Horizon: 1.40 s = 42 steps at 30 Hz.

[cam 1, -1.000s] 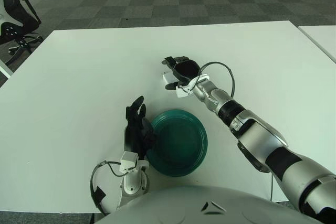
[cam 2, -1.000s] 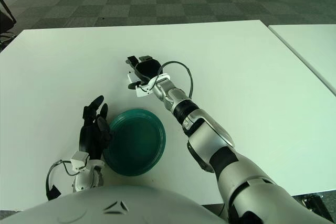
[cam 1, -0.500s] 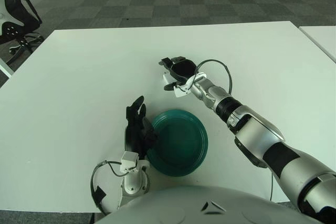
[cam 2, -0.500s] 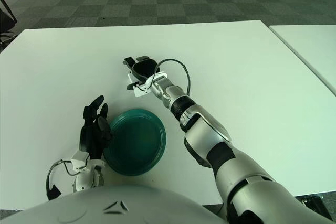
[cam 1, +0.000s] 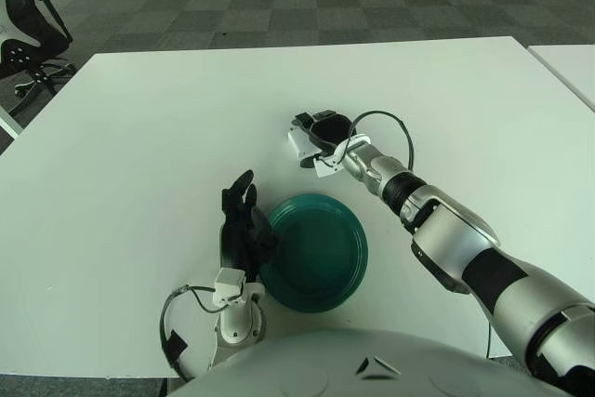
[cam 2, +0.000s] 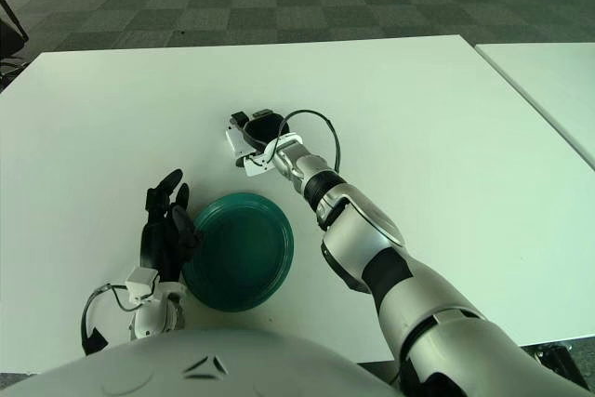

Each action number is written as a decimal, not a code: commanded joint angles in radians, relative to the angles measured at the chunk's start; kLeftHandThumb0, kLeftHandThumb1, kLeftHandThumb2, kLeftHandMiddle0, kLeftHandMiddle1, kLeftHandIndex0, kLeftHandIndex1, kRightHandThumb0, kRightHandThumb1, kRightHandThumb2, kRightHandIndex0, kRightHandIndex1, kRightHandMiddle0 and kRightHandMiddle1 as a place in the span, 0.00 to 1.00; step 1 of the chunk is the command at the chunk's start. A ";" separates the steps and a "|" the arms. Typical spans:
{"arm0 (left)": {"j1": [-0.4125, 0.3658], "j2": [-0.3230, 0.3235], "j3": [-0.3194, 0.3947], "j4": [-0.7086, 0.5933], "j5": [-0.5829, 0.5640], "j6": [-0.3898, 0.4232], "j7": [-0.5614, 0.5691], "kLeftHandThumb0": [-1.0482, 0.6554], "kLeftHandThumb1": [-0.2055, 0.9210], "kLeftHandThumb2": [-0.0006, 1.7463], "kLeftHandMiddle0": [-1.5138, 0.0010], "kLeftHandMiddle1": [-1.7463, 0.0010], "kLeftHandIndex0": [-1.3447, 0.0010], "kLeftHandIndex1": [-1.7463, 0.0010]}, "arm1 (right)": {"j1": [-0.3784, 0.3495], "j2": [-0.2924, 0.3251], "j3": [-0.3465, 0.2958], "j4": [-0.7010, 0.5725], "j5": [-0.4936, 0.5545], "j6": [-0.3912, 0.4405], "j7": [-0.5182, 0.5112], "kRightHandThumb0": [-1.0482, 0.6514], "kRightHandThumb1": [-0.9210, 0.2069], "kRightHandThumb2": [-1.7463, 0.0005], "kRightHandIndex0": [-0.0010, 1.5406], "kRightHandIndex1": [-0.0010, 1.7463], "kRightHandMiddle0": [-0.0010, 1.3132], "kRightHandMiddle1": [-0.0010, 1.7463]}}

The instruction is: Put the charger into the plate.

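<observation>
A small white charger (cam 1: 297,141) lies on the white table (cam 1: 139,137), a little beyond the plate. My right hand (cam 1: 319,127) is down over it, its dark fingers spread wide open. The teal plate (cam 1: 316,253) sits near the table's front edge, with nothing in it. My left hand (cam 1: 244,228) shows upright against the plate's left rim, fingers spread and holding nothing.
A black office chair (cam 1: 23,34) stands off the table's far left corner. A second white table (cam 1: 569,67) begins at the right edge. A thin cable loop (cam 1: 395,127) arcs over my right wrist.
My right hand has dropped and its fingers have come down, still open, at the charger. The charger, plate and left hand have stayed where they were.
</observation>
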 commanded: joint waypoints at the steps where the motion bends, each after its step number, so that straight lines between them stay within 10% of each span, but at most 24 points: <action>1: 0.004 -0.062 -0.029 0.005 -0.005 0.026 0.011 0.15 1.00 0.60 0.76 1.00 0.98 0.48 | -0.030 0.010 0.005 0.029 0.000 0.011 -0.002 0.15 0.00 0.63 0.18 0.00 0.00 0.28; 29: 0.024 -0.058 -0.062 -0.023 0.018 0.051 0.053 0.14 1.00 0.59 0.78 1.00 1.00 0.58 | -0.019 0.011 0.003 0.098 0.019 0.010 0.007 0.16 0.00 0.67 0.21 0.01 0.00 0.30; 35: 0.020 -0.057 -0.069 -0.024 0.026 0.054 0.062 0.14 1.00 0.59 0.78 1.00 1.00 0.58 | -0.016 0.005 0.033 0.106 -0.007 -0.006 -0.016 0.18 0.00 0.66 0.32 0.06 0.00 0.46; 39: 0.018 -0.057 -0.071 -0.025 0.025 0.055 0.064 0.14 1.00 0.59 0.78 1.00 1.00 0.58 | -0.018 0.002 0.058 0.110 -0.027 -0.003 -0.043 0.18 0.00 0.64 0.26 0.65 0.05 0.73; 42: 0.016 -0.058 -0.073 -0.024 0.023 0.054 0.067 0.14 1.00 0.58 0.78 1.00 1.00 0.57 | -0.015 0.000 0.077 0.116 -0.038 -0.001 -0.072 0.20 0.00 0.63 0.30 0.89 0.14 0.87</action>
